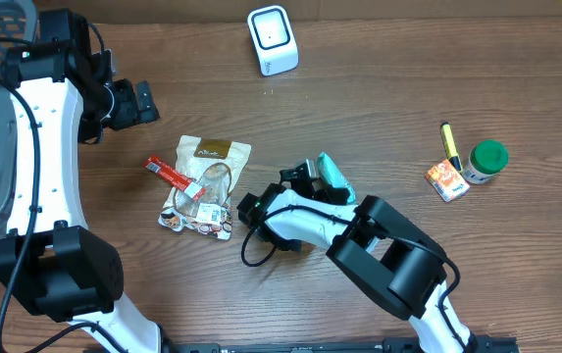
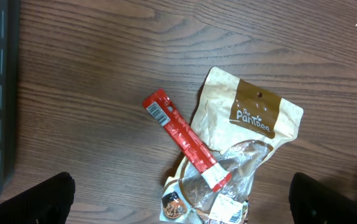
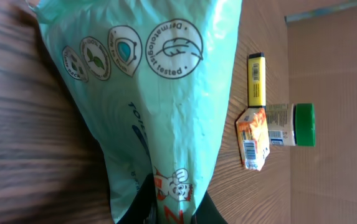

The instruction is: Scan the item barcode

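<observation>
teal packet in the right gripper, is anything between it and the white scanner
Nothing visible does. The right gripper is shut on the teal packet, and only bare table lies between it and the white scanner. The snack pouch sits off to the left.

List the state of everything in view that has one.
left tool: open, empty
right tool: shut on teal packet
teal packet: gripped at one end
tan pouch: lying flat, label up
red stick pack: lying across tan pouch, barcode up
jar: green lid on
scanner: upright, no item at it
</observation>
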